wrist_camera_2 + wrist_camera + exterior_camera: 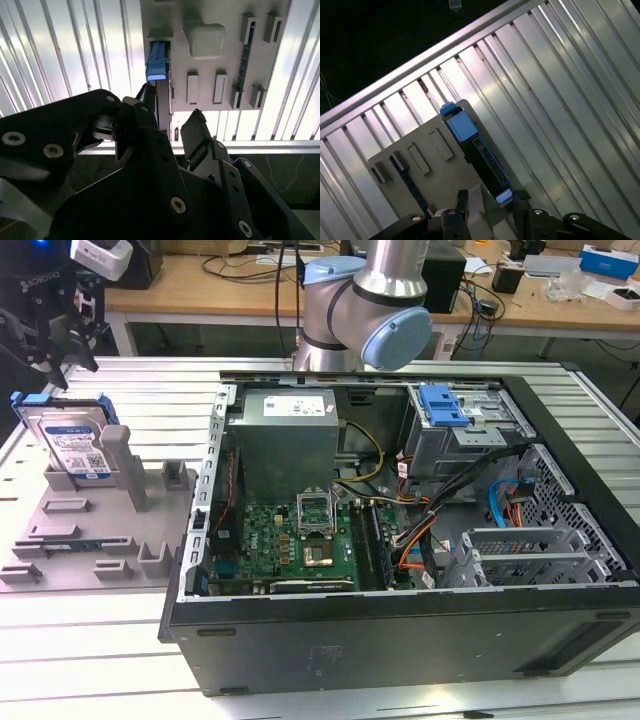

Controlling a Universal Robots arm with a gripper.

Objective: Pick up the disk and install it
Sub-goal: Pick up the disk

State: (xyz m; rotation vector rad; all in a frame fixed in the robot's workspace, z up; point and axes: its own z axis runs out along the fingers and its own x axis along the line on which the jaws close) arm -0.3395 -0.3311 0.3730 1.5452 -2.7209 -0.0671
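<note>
Your claw [490,202] is spread apart, holding nothing, right over the disk [477,150], which stands on edge in the holder [110,530] on the bench [100,640]; close off-centre and it could tip or slip.

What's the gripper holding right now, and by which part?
Nothing. The gripper is open and hovers over the disk, with its fingers apart and clear of it. The disk stands on edge in the grey fixture.
</note>
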